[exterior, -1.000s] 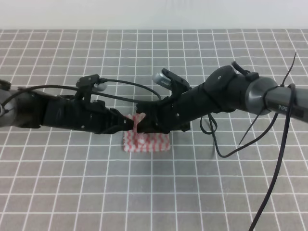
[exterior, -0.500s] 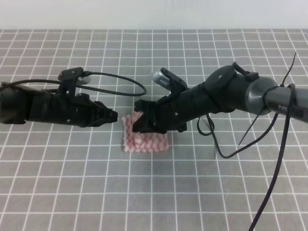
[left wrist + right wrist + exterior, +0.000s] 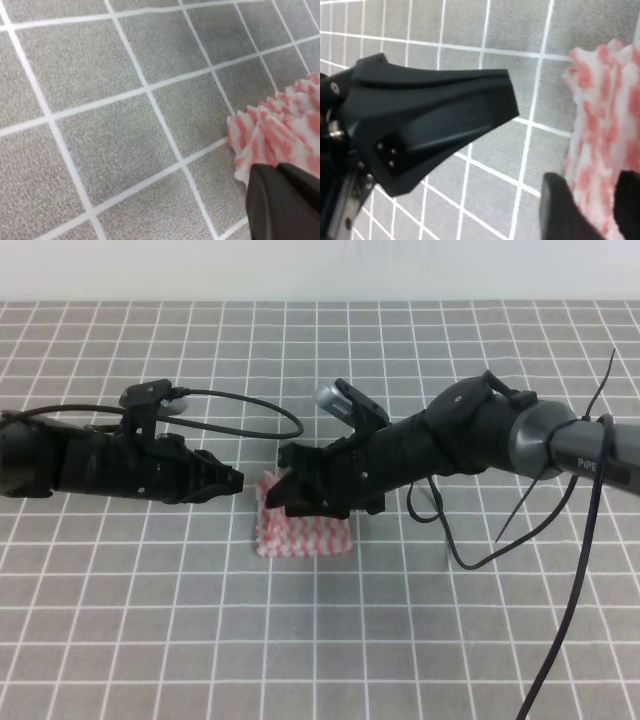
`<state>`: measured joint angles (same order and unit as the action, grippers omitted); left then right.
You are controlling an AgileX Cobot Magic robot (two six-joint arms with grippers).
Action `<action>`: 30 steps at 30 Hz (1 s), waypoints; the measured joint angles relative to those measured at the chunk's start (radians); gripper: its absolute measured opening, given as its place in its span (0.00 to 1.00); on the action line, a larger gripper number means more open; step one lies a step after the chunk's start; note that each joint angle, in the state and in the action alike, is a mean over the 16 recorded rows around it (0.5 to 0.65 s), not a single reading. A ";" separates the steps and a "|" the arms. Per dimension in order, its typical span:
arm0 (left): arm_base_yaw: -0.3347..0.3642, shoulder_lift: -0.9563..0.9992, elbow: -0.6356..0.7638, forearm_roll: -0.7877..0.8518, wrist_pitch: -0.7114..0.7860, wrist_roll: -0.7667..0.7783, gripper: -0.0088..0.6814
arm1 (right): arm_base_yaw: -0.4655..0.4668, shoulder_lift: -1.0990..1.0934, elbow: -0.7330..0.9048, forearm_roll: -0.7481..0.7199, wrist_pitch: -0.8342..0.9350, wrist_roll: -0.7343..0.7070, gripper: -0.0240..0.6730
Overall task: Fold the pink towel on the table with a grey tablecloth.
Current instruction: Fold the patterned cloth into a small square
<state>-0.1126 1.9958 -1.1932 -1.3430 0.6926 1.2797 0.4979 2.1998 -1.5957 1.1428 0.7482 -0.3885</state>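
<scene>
The pink towel (image 3: 302, 530) lies folded on the grey-clothed counter (image 3: 320, 640), between the two arms. The left gripper (image 3: 236, 482) points at the towel's left edge, its jaws pressed together on nothing. The right gripper (image 3: 283, 490) hangs over the towel's upper left corner with jaws spread.

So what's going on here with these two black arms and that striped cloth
Two black robot arms are working on a small pink-and-white striped towel lying folded on the grey gridded tablecloth. The right gripper hovers over the towel's far left corner, jaws open and holding nothing. The left gripper sits just left of the towel, jaws shut and empty.
</scene>
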 joint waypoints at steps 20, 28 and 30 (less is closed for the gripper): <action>0.000 0.000 0.000 -0.002 0.038 0.000 0.01 | -0.026 -0.001 0.000 -0.050 0.057 -0.040 0.22; -0.002 -0.001 0.000 -0.008 0.052 0.001 0.01 | -0.034 0.000 0.000 -0.096 0.036 -0.035 0.08; -0.005 -0.001 0.000 -0.010 0.055 0.002 0.01 | -0.034 0.000 0.000 -0.099 0.030 -0.035 0.06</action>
<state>-0.1174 1.9947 -1.1934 -1.3527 0.7473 1.2822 0.4643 2.2002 -1.5956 1.0436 0.7784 -0.4238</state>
